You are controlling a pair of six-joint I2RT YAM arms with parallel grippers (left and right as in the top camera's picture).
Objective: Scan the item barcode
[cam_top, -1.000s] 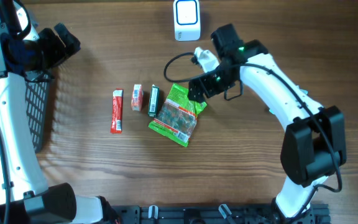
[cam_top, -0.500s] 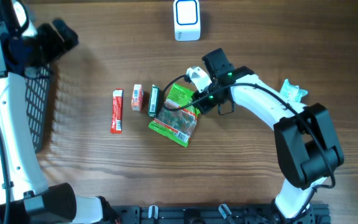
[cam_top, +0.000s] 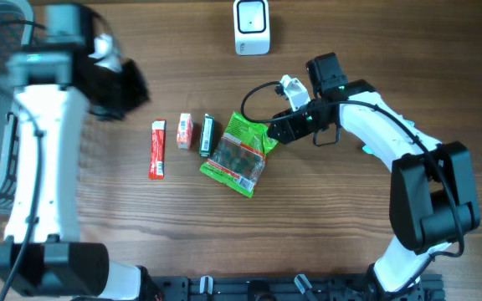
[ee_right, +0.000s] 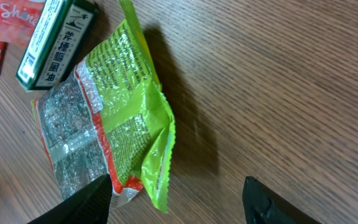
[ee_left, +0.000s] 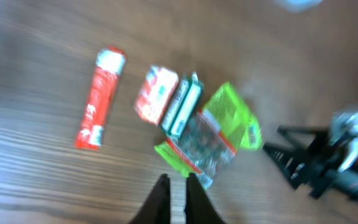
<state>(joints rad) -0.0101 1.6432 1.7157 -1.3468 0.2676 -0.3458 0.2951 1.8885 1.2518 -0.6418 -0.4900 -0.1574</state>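
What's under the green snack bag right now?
The green snack bag lies on the wooden table, one edge beside the dark green box. Nothing shows poking out from beneath it; the spot directly underneath is covered.

Light: bright and even, warm on the wood
Shadows: green packet (ee_right: 123,112) throws a dark one rightward onto the table (ee_right: 278,93)
Glare: sheen on the packet's clear film
Blur: left wrist view smeared throughout; left arm (cam_top: 48,100) smeared overhead
Sharpness: right wrist view crisp
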